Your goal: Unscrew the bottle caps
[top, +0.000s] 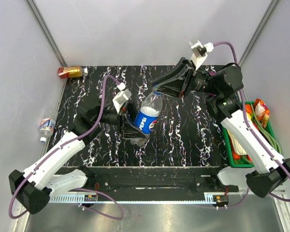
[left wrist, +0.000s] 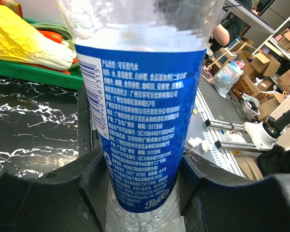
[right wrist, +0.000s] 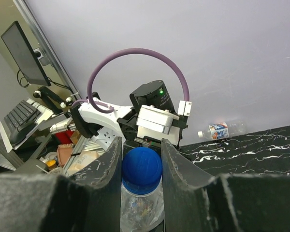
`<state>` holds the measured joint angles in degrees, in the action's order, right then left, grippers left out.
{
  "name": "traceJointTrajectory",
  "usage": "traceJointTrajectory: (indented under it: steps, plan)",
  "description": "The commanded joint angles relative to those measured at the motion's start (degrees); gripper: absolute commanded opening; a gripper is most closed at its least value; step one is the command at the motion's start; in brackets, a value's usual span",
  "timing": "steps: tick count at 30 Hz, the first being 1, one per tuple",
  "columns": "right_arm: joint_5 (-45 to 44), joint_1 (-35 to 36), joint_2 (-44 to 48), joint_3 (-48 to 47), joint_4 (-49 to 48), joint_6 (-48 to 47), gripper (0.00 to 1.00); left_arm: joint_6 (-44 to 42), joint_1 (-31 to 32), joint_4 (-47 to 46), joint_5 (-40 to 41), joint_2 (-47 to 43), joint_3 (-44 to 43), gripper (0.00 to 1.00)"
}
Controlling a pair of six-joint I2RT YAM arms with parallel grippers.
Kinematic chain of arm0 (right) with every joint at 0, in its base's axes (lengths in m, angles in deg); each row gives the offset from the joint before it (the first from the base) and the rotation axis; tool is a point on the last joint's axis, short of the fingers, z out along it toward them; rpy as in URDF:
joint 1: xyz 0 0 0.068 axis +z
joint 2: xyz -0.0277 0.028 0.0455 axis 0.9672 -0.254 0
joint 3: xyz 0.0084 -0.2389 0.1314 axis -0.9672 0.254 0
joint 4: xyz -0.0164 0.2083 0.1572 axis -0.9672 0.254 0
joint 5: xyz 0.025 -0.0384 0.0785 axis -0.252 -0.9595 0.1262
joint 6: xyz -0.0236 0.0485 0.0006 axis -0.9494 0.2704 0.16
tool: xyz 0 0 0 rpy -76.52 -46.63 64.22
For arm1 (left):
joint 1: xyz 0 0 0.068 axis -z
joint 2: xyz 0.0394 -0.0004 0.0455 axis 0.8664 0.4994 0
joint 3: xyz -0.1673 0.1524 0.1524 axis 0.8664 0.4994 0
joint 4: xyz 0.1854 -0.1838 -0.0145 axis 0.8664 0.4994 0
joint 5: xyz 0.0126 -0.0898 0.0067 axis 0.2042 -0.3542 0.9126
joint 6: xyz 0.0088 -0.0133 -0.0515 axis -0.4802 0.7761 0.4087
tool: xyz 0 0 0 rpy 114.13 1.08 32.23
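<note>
**Both grippers hold the Pepsi bottle**

The black marbled table has a green basket of vegetables at its right edge. Near the middle, the Pepsi bottle is held tilted. The left gripper is closed around its lower body, with one finger on each side of the blue label. The second bottle lies on its side just off the table's left edge. The red-and-gold can lies at the far left corner. The right gripper is closed narrowly on the dark blue cap, which sits on the Pepsi bottle's neck. The white cap seems to be on the second bottle, but it is too small to be sure.
</note>
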<state>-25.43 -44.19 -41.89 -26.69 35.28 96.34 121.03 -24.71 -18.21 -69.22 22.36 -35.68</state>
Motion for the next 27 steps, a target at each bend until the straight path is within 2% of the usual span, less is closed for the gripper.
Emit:
traceJointTrajectory:
  steps: [1, 4, 5, 7, 18, 27]
  plan:
    - [0.3, 0.1, 0.5, 1.4, 0.0, -1.5, 0.27, -1.9, -0.5, -6.2, 0.4, -1.7, -1.8, 0.12]
    - [-2.1, -0.5, 1.6, 1.9, 0.0, -1.0, 0.72, -6.9, -0.6, 2.3, 2.0, -2.0, -3.0, 0.13]
    - [-3.0, -0.7, 2.2, 2.1, -0.1, -0.8, 0.84, -8.9, -0.6, 5.9, 2.4, -2.1, -3.5, 0.13]
    - [-5.0, -1.2, 3.5, 2.6, 0.0, -0.8, 0.98, -12.2, -0.6, 9.9, 3.3, -2.2, -4.2, 0.13]
    - [-10.9, -4.3, 6.6, 4.2, 2.4, 0.4, 1.00, -17.1, -0.6, 17.0, 6.3, -2.7, -4.9, 0.13]
    - [-16.5, -5.0, 6.8, 5.8, 7.2, -1.0, 1.00, -26.2, -0.6, 31.6, 22.5, -2.3, -7.8, 0.13]
